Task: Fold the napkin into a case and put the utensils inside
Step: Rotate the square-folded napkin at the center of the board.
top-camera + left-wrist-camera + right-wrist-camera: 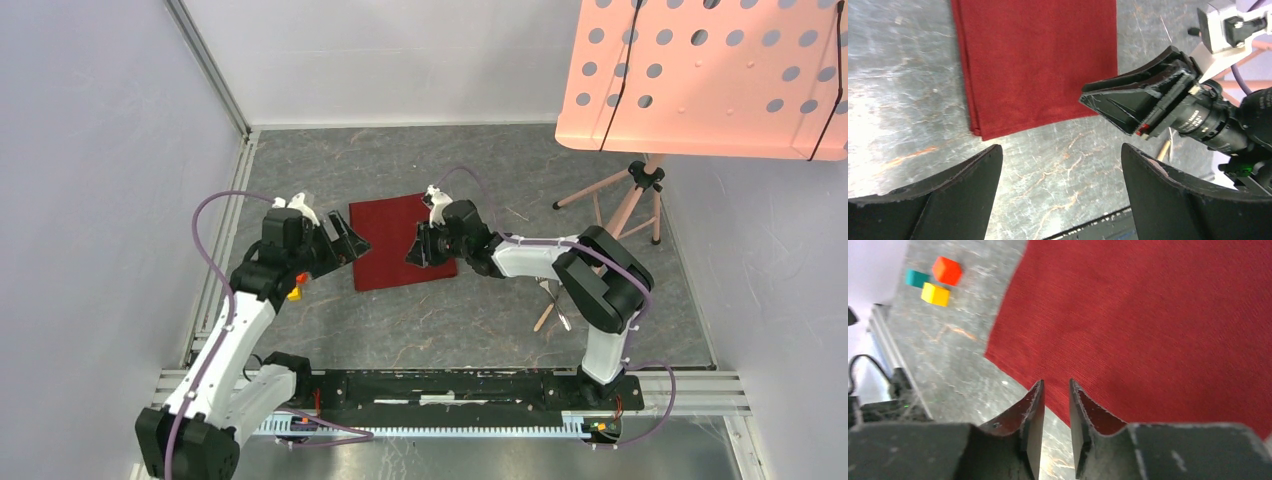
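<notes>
The dark red napkin (395, 240) lies flat on the grey table as a folded rectangle, its layered edge (973, 100) on the left in the left wrist view. My left gripper (340, 243) is wide open at the cloth's left edge, with only bare table between its fingers (1060, 150). My right gripper (420, 250) hovers over the napkin's near right corner (1013, 365). Its jaws (1055, 382) stand a narrow gap apart with nothing in them. It also shows in the left wrist view (1138, 105). Shiny utensils (556, 305) lie mostly hidden under the right arm.
A pink perforated music stand (700, 75) on a tripod (640, 185) overhangs the back right. Red (947, 270), yellow (935, 294) and teal (915, 277) cubes sit left of the napkin. One of the utensils has a tan wooden handle. Walls bound the left and back.
</notes>
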{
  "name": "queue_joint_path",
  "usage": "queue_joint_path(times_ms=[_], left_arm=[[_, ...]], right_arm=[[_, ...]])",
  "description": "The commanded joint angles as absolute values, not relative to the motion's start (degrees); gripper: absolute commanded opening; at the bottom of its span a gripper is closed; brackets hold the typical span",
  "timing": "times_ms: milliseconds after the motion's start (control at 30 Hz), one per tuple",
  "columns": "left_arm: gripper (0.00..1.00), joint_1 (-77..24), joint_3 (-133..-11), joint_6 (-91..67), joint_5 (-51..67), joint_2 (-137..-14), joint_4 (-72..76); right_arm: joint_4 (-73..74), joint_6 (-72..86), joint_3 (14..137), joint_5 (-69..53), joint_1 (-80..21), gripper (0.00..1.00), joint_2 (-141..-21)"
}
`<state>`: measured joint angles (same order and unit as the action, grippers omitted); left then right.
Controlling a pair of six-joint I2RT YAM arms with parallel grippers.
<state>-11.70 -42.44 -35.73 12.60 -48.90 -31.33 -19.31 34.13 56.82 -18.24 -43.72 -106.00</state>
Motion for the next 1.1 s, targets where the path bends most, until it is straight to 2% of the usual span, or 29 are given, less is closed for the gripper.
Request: queue_joint_path(times_ms=[0,233,333,433,533,633,733,800,933,1000,1067], left_arm=[[0.94,-11.5,-45.4,-35.5,21.6,-55.3,-26.3],[0.94,-11.6,-47.6,-37.8,24.9,-59.4,-22.8],[0.94,-11.5,-48.4,-38.9,26.3,-60.9,-20.9],[0.94,-11.5,-50.4,-40.6,31.6,-65.8,-17.6],[0.94,-11.7,-53.2,-43.7,35.8,-72.8,-12.7],[0.94,-11.8,-58.6,-44.2,34.8,-80.3,-10.8],[0.93,-11.7,-66.0,-39.5,28.1,-88.4,-16.3],[0.93,-11.8,-70.8,-36.4,24.3,-93.8,-19.4],[0.91,-11.8,-77.0,-29.7,24.9,-103.9,-22.5],[0.91,-12.0,-78.9,-25.5,22.0,-106.8,-24.8],[0.91,-12.0,-80.8,-21.8,20.5,-109.4,-27.2]], right_arm=[[-12.4,24.5,55.2,-9.9,-44.0,0.25,-103.2],[-11.0,19.8,50.3,-8.7,-40.3,0.13,-102.7],[-11.7,18.9,46.5,-8.2,-36.5,0.11,-101.3],[-8.3,16.4,46.2,-2.3,-32.2,0.1,-100.6],[-7.1,10.6,50.4,6.8,-29.4,0.1,-101.3],[-2.1,4.4,61.4,11.8,-28.9,0.1,-106.0],[3.4,3.5,69.5,8.8,-28.8,0.17,-107.1],[2.6,5.9,68.5,2.7,-28.8,0.28,-104.9],[-7.2,14.2,57.4,-15.7,-28.8,0.46,-98.5],[-13.0,18.6,51.0,-22.8,-28.8,0.48,-96.2],[-16.1,21.1,46.5,-24.8,-28.9,0.49,-94.0]])
